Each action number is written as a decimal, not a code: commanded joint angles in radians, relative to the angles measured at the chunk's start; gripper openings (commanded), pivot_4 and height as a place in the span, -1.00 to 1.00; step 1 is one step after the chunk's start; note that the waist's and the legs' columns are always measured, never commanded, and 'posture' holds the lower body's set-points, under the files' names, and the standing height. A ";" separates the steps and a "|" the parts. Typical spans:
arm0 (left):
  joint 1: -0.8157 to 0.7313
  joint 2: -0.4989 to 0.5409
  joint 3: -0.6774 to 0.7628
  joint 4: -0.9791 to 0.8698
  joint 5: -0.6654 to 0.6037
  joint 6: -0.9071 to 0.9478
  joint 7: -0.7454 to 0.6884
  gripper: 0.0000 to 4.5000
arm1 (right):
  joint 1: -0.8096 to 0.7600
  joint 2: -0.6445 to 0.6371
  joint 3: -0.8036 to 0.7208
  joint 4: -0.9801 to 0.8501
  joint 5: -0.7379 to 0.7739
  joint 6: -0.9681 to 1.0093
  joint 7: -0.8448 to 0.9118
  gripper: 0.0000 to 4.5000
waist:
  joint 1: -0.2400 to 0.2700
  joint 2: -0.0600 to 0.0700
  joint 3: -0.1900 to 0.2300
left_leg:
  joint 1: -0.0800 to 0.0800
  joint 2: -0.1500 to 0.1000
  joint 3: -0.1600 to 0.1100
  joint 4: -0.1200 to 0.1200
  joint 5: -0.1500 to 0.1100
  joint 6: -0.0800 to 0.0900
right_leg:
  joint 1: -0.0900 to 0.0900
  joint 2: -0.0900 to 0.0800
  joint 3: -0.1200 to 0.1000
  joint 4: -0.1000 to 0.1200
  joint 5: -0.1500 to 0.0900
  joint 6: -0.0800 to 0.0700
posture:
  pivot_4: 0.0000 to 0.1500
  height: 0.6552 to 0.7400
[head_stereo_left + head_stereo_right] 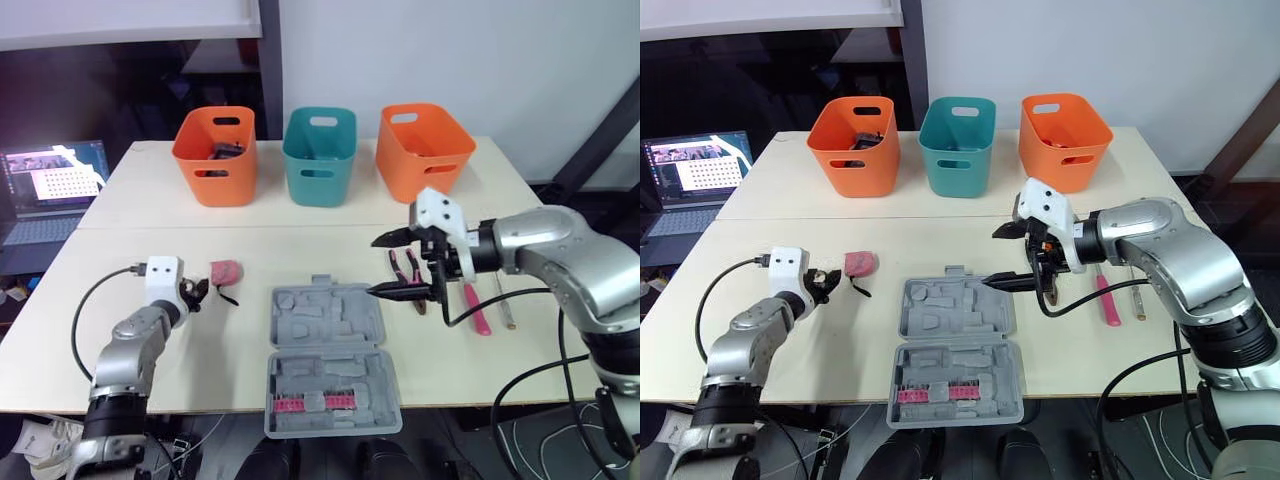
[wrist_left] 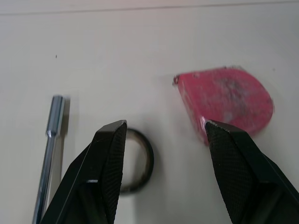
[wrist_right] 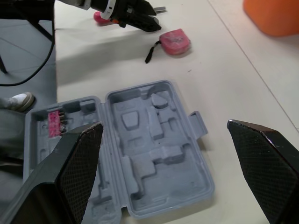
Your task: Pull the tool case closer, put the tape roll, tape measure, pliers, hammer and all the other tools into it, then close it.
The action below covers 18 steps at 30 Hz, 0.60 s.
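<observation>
The grey tool case (image 1: 328,330) lies open at the table's front middle, with pink bits (image 1: 312,404) in its near half. My right gripper (image 1: 373,266) hovers open over the case's right edge, nothing between its fingers. Just behind it lie the pink-and-black-handled pliers (image 1: 405,264); a pink-handled tool (image 1: 476,308) and a thin metal tool (image 1: 507,305) lie further right. My left gripper (image 2: 163,128) is open low over the table, beside the pink tape measure (image 2: 229,102) and above the black tape roll (image 2: 138,161). A metal rod (image 2: 49,149) lies next to it.
Three baskets stand in a row at the back: orange (image 1: 216,155), teal (image 1: 320,155), orange (image 1: 422,150). A laptop (image 1: 50,190) sits off the table's left side. Cables hang from both arms near the front edge.
</observation>
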 commanded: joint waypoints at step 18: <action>-0.089 0.043 -0.022 0.153 0.034 -0.036 -0.061 0.25 | 0.021 -0.033 -0.041 -0.019 -0.026 -0.019 -0.057 1.00 | -0.001 0.000 0.000 | 0.000 0.000 0.000 0.001 0.000 0.000 | 0.000 0.000 0.000 0.001 0.000 0.000 | 1.00 0.83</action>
